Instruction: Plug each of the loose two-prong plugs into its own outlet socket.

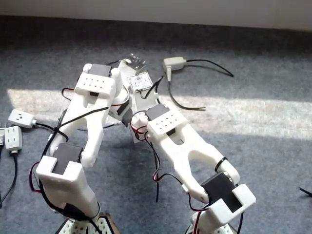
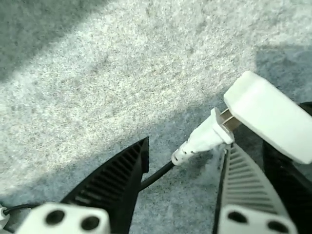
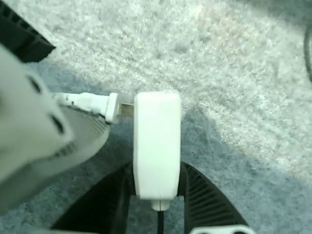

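Observation:
A white two-prong plug (image 2: 204, 139) on a black cable has its brass prongs partly in the side of a white outlet block (image 2: 268, 114). My left gripper (image 2: 187, 146) stands open around the plug, which lies close to the grey finger (image 2: 243, 185). My right gripper (image 3: 156, 168) is shut on the outlet block (image 3: 156, 141), one finger on each side, and the plug (image 3: 92, 102) meets the block's side. In the high view the left arm (image 1: 95, 92) and right arm (image 1: 168, 126) meet at the middle of the carpet.
Another white plug piece (image 1: 174, 63) with a black cable lies on the carpet at the back right. Two white outlet blocks (image 1: 19, 118) (image 1: 13, 138) sit at the far left. The right arm's white camera mount shows just behind the grippers.

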Motion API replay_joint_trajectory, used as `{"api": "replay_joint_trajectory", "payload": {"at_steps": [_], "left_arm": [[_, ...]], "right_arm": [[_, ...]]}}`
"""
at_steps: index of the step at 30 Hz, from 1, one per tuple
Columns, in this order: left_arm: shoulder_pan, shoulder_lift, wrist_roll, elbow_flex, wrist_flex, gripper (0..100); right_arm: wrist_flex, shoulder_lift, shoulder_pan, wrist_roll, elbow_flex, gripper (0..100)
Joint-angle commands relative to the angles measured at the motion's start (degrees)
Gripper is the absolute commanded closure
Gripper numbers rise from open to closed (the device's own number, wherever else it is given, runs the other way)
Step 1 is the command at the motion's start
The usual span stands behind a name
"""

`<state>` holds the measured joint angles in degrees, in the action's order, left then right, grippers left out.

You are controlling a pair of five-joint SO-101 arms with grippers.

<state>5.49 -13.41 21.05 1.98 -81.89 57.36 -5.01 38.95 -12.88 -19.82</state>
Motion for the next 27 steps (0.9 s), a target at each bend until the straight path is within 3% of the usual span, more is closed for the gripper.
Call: {"api": "replay_joint_trajectory", "payload": {"at_steps": [1, 4, 13, 21, 27], "left_arm": [[-2.77, 1.80, -0.62, 3.74, 1.05, 90], [-5.14, 1.80, -0.53, 3.74, 1.05, 97], [-9.36, 1.80, -0.44, 3.12, 1.05, 94], [-3.12, 1.89, 0.18, -4.00, 0.62, 85], [-0.13, 1.98, 10.29, -9.10, 1.05, 83]], "right_arm": [[-0.04, 0.40, 0.22, -0.35, -0.48, 91.9], [-0.04, 0.40, 0.22, -0.35, -0.48, 91.9], [-1.63, 0.31, 0.22, -0.35, -0.66, 91.9], [-1.71, 0.31, 0.13, -0.35, -0.66, 91.9], [-4.09, -1.10, -3.30, -0.44, -0.75, 91.9]]}}
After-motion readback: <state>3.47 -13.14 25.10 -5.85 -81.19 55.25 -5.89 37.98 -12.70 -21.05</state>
